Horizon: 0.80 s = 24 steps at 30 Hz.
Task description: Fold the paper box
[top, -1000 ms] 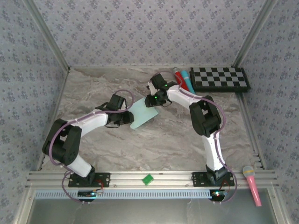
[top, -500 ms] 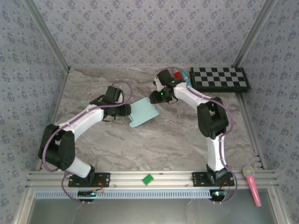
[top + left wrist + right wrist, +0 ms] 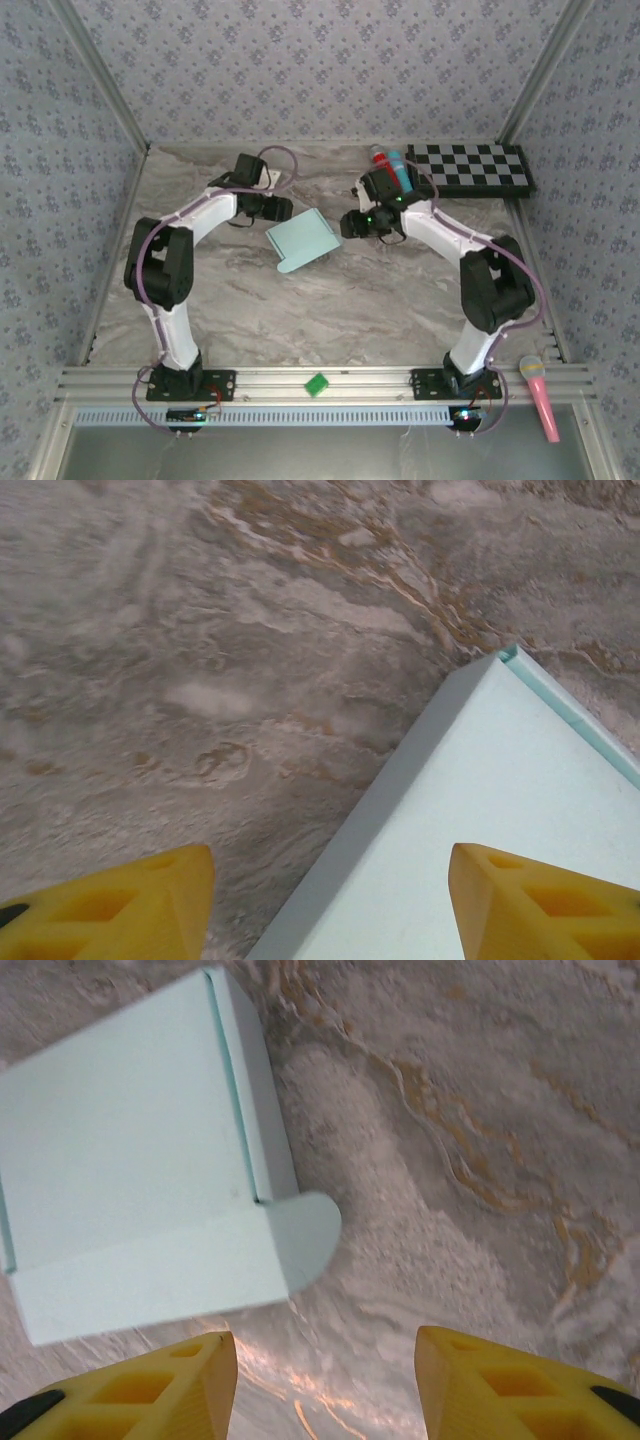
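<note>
A: Near edge first. Anything changed?
B: No. Green block (image 3: 317, 384) on the rail (image 3: 400, 380) and pink mic (image 3: 540, 395) at lower rt sit as 1 s ago.
A: Arms?
B: Both have backed off. 1 s ago both claws were on the paper box (image 3: 303, 240). Now the left gripper (image 3: 285, 209) is just up-left of it and the right gripper (image 3: 347, 224) just to its rt, w/ gaps showing. L elbow, low-left before, is now up at mid-left.
A: Claw state?
B: Both wide, holding nothing. L wrist cam: left gripper (image 3: 330, 865) hangs over a box (image 3: 480, 810) corner at lower rt of frame. R wrist cam: right gripper (image 3: 325, 1345) is over bare marble, w/ the box (image 3: 130, 1160) at upper left, rounded flap sticking out.
A: Box moved?
B: Barely. It's at frame centre, lying on the table (image 3: 380, 300), approx same spot.
A: Far side?
B: Checkerboard (image 3: 470, 170) at upper rt, same as before.
</note>
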Each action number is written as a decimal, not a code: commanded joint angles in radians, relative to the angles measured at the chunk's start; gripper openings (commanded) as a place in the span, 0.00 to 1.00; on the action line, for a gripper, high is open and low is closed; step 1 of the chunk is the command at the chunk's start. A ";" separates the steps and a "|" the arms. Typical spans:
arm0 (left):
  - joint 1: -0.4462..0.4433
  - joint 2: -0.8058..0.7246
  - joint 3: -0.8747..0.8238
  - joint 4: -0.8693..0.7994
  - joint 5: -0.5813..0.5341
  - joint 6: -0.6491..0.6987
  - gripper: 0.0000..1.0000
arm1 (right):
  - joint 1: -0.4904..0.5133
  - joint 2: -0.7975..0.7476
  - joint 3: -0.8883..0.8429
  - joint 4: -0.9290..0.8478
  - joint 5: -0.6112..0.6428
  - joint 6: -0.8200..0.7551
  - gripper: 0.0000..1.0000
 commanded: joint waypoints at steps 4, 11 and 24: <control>0.014 0.059 0.027 0.017 0.146 0.026 0.64 | -0.005 -0.106 -0.154 0.066 0.037 0.041 0.53; 0.014 0.065 -0.017 0.029 0.194 0.014 0.63 | -0.008 -0.112 -0.227 0.101 0.031 0.067 0.54; 0.009 -0.066 -0.185 0.078 0.202 -0.082 0.63 | 0.003 -0.066 -0.184 0.109 0.010 0.067 0.54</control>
